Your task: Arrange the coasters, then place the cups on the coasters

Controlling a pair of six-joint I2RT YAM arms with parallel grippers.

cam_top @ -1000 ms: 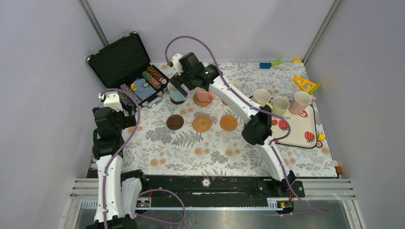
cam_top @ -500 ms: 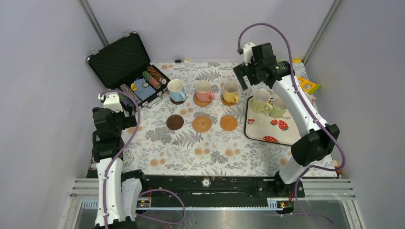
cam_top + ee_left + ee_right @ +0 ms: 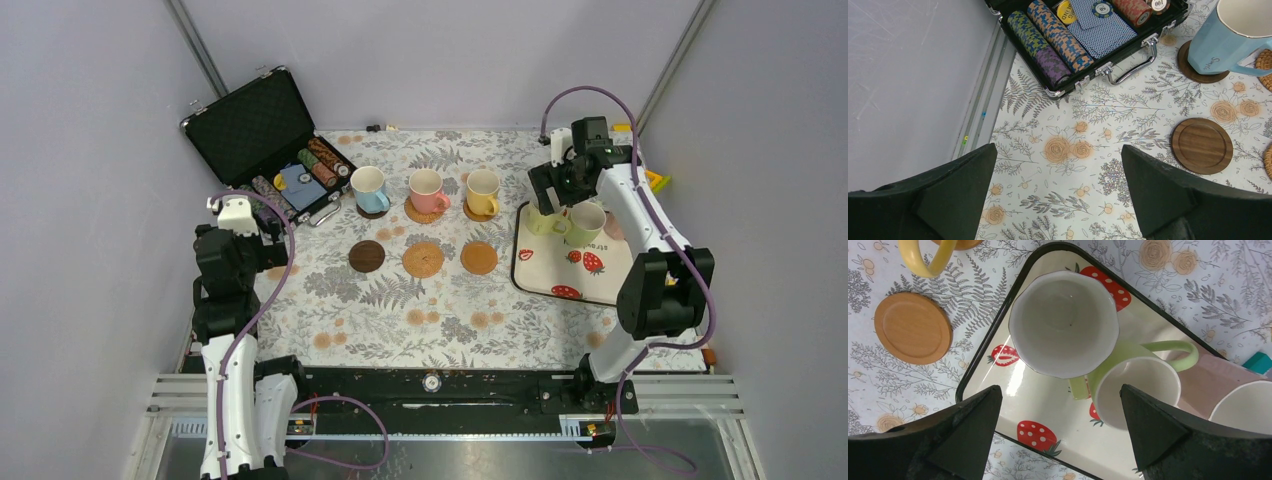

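Near left, my left end effector [image 3: 1058, 165] hung spread and empty. Three coasters [image 3: 423, 259] lay bare mid-bench. My right end effector [image 3: 1058, 400], released, hovered over the pale green cup [image 3: 1063, 322] on the tray [image 3: 548, 272] — farther left, three cups [image 3: 427, 190] sat on coasters.

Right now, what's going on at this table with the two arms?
The right gripper hangs open over a pale green mug on the strawberry tray, beside a green mug and a light pink mug. The blue mug, pink mug and yellow mug already sit on coasters in the back row. In front, the dark coaster, woven coaster and orange coaster are bare. The left gripper is open and idle near the poker chip case.
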